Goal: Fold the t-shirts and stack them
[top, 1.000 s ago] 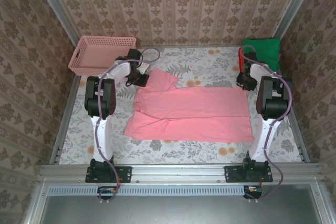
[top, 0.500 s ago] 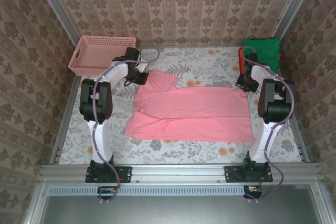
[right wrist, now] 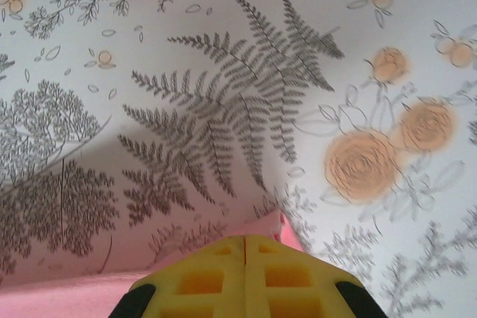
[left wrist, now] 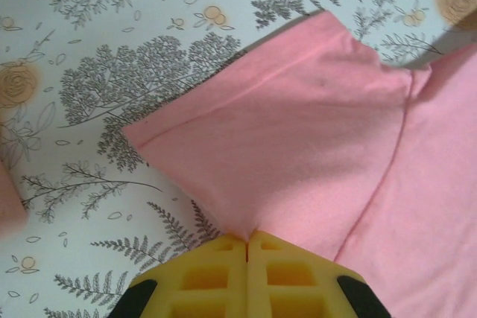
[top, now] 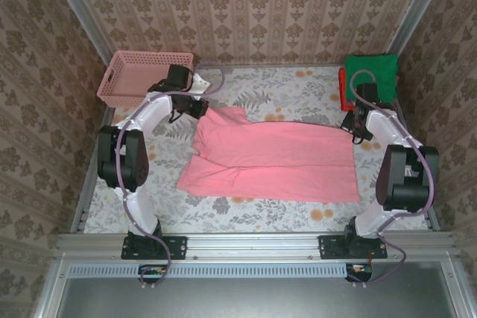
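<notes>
Both arms have risen, lifting the pink shirt's far edge off the table between them. Left gripper point(left wrist: 247, 237) is clamped on the sleeve tip, right gripper point(right wrist: 244, 240) on a hem corner. Light, limp cloth, I'd judge; corners hold best.

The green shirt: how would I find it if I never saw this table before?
Look to the far right corner of the flowery table. A folded green shirt lies there, a red one showing at its left edge. It is the only green thing; the big pink shirt in the middle is spread out.
</notes>
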{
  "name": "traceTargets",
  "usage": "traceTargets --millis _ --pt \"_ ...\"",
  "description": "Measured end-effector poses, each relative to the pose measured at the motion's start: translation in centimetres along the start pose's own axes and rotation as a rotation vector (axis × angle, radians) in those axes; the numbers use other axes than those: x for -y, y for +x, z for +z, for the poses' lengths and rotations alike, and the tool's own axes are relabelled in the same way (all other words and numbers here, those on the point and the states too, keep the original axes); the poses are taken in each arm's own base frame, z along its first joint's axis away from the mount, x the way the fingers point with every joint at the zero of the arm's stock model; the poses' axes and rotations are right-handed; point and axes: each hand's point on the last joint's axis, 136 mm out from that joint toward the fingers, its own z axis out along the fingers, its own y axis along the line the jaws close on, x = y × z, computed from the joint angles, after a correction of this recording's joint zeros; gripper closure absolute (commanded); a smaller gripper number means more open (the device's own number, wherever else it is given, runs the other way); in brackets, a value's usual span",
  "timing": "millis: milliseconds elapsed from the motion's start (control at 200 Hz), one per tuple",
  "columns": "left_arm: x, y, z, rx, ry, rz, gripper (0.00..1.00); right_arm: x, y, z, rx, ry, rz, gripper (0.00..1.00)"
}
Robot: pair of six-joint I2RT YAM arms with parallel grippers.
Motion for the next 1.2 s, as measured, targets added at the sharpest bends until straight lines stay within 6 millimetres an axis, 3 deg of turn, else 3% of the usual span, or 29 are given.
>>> traceTargets --millis 325,480,700,1020,1200 --pt "2.5 3.0 -3.6 0.061 0.015 0.123 1.00 2.2 2.4 -3.4 0.053 -0.009 0.007 1.00" --pt "2.6 4.4 -4.7 0.083 -0.003 0.140 1.00 4.0 3.3 -4.7 0.067 0.007 0.035 1.00" --pt "2.1 5.2 -5.9 0.116 -0.029 0.132 1.00 5.6 5.5 -5.6 0.066 0.015 0.059 1.00" --pt "3.8 6.4 -8.6 0.170 -0.027 0.163 1.00 6.9 7.9 -6.1 0.036 0.028 0.074 1.00" --pt "4.3 8.1 -8.9 0.158 -0.025 0.161 1.00 7.5 9.0 -6.6 0.037 0.028 0.110 1.00"
